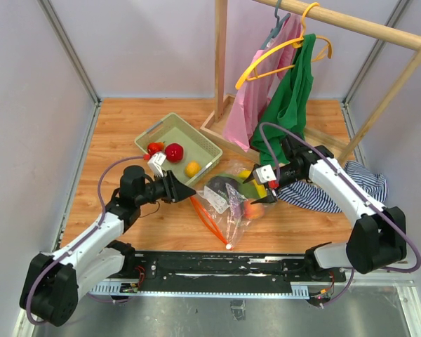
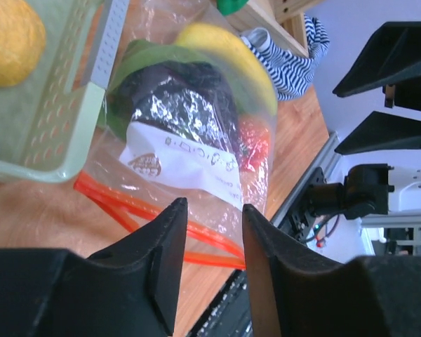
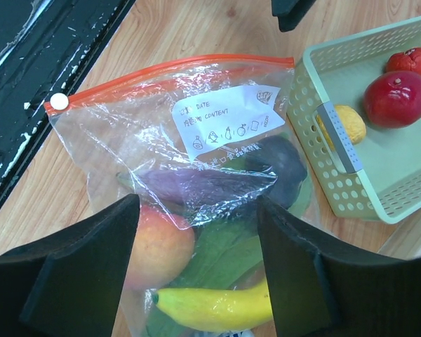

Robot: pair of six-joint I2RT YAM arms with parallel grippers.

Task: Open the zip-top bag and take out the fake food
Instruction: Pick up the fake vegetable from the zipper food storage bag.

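Two arms over a wooden table (image 1: 126, 119), seen from above. At frame centre, the zip-top bag (image 1: 228, 200), flat on the wood, long axis diagonal: orange zip strip (image 1: 209, 223) toward lower left, far end toward upper right.

Left gripper (image 1: 189, 191) just beside the strip, jaws partly apart, empty. Right gripper (image 1: 268, 196) at the bag's right edge, jaws wide apart, empty.

From the right wrist view, fake food (image 3: 158, 246) told apart: peach, banana (image 3: 210, 305), dark eggplant (image 3: 270, 165) under a white label (image 3: 224, 119).

From the left wrist view, strip as two orange lines.

Upper left of the bag, green basket (image 1: 196, 131) with more fake food. Upper right, clothes rack (image 1: 219, 63); striped cloth (image 1: 312, 199) by the right arm.
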